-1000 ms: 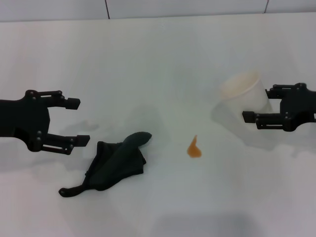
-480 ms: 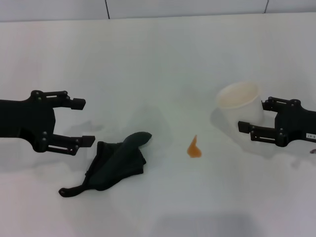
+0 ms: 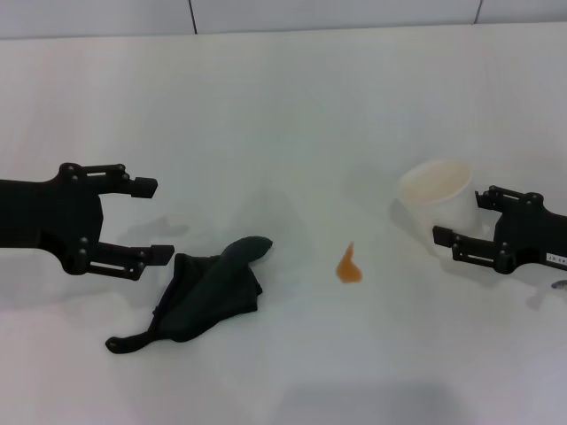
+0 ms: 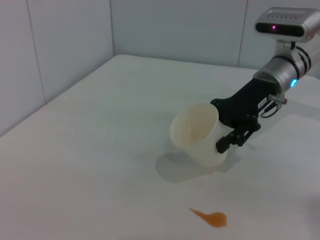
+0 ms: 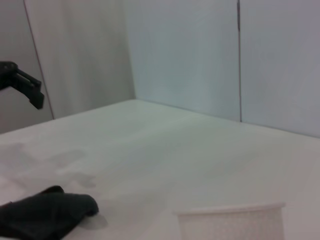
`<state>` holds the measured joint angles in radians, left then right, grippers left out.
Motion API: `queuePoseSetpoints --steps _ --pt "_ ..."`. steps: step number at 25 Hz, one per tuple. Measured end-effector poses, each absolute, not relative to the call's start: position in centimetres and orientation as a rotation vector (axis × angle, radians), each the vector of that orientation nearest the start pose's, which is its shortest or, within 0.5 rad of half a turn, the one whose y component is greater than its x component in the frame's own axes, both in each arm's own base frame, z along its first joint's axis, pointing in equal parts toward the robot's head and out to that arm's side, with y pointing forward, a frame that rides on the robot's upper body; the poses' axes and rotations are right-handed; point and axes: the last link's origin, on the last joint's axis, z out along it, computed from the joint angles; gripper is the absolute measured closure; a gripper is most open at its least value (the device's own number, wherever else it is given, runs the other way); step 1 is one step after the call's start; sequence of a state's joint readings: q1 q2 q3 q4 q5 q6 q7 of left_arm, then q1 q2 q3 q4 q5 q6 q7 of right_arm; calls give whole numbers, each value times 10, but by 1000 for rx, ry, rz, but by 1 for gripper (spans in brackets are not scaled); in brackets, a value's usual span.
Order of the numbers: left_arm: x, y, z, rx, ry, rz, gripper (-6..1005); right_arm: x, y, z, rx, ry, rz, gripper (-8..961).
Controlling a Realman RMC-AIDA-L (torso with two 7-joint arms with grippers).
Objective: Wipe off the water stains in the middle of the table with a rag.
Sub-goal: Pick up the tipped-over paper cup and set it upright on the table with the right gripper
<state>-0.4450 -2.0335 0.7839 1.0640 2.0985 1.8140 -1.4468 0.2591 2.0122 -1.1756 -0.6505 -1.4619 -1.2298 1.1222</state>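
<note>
Head view, desk [image 3: 292,97]: I see a plain white surface filling the frame, with wall panels along the 12 o'clock edge.
Head view, rag [image 3: 208,295]: dark green-black cloth, crumpled, lying flat on the desk at about 7 o'clock of centre, its thin tail trailing toward 8 o'clock.
Head view, water stains [image 3: 347,266]: one small orange teardrop blot just past centre toward 5 o'clock, tip pointing to 12 o'clock; it sits at 3 o'clock from the rag, clearly apart from it.
Head view, left gripper [image 3: 151,221]: at 9 o'clock, jaws spread wide with nothing between them; its lower finger ends just beside the rag's upper edge, and I cannot tell whether it touches.
Head view, cup [image 3: 436,197]: whitish plastic, at 3 o'clock, tilted.
Head view, right gripper [image 3: 459,218]: at 3 o'clock, fingers set either side of the cup and holding it.

Left wrist view, water stains [image 4: 212,218]: the orange blot lies on the bare desk [image 4: 90,165], below the cup.
Left wrist view, cup [image 4: 199,134]: held tipped, mouth facing the camera, in the right gripper [image 4: 226,129].

Right wrist view, rag [image 5: 45,210]: dark heap on the desk [image 5: 165,150].
Right wrist view, cup [image 5: 235,222]: rim and wall only.
Right wrist view, left gripper [image 5: 22,87]: far off; state not readable here.
</note>
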Motion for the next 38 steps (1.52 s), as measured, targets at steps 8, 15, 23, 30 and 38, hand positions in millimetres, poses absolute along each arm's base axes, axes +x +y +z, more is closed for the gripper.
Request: queuePoseSetpoints --steps 8,15,23,30,38 --pt "-251 308 59 -2933 -285 -386 108 323 296 -9 -2481 552 566 226" --pt "-251 307 59 -2936 -287 -385 109 326 293 -10 -2474 583 572 226" --pt "-250 307 59 -2939 -292 -381 109 333 287 -10 -2463 631 566 225" --pt "-246 310 59 -2950 -275 -384 107 340 280 -7 -2454 674 548 224" --pt "-244 311 58 -2955 -266 -385 107 344 276 -8 -2474 699 524 216"
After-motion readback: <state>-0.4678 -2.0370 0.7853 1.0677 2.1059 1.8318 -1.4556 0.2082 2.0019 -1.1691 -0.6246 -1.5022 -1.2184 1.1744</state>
